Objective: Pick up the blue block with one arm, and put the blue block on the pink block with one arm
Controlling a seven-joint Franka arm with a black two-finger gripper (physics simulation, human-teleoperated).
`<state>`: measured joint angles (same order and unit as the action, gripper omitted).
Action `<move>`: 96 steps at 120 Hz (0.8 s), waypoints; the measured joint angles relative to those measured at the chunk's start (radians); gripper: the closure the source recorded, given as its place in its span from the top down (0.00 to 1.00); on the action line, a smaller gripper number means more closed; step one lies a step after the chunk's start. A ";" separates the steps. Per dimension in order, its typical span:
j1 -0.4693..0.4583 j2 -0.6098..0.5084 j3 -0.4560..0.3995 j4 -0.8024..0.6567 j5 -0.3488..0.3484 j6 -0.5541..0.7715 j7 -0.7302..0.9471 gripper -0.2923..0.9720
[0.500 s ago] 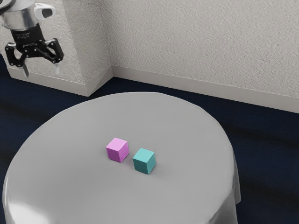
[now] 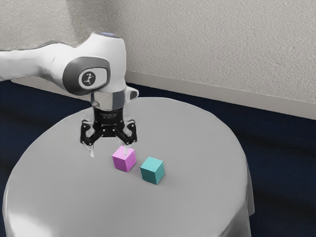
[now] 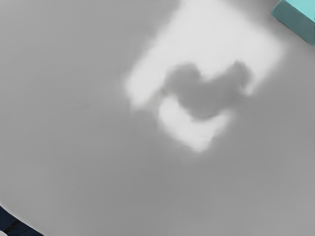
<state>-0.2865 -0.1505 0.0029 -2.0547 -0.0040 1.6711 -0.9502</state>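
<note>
- On desk (image 2: 197, 143), mid: blue block (image 2: 152, 170) sits at 4 o'clock of pink block (image 2: 124, 159), close, not touching.
- My fingers (image 2: 90, 144) spread wide, empty, approx 10 o'clock of pink block.

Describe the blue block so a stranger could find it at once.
Start at the round grey table. Near its middle two small cubes sit side by side; the blue block is the one toward the exterior view's right, farther from the open gripper. It is teal-blue, whereas its neighbour, the pink block, is pink.
</note>
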 joint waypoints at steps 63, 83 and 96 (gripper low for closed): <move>0.067 0.199 -0.188 -0.080 0.022 0.412 0.388 0.77; 0.192 0.311 -0.188 -0.026 0.028 0.493 0.525 0.76; 0.185 0.336 -0.195 -0.023 0.045 0.531 0.596 0.76</move>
<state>-0.1020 0.1854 -0.1916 -2.0775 0.0412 2.2018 -0.3543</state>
